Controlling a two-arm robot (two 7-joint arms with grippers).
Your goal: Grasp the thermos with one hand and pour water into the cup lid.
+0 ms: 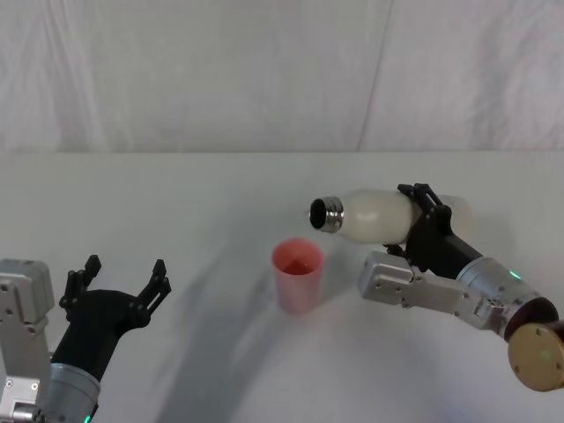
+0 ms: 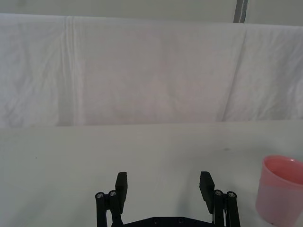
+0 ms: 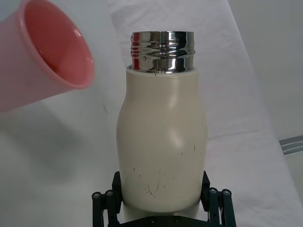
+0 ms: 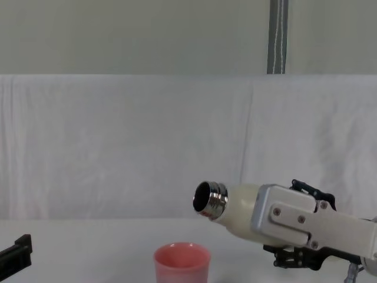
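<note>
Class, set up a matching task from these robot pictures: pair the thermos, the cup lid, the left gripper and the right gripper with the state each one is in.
Things:
1. thermos
2. cup lid
3. left gripper
4. right gripper

States:
A. open, holding nothing
B. upright on the table
C. tipped sideways in the air, neck toward the cup
D. shut around the bottle's body

Pairs: 1-C, 2-B, 3-A, 4-D

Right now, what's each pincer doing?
Left pincer: open, holding nothing.
Right pincer: closed on the thermos, tipped toward the cup lid.
</note>
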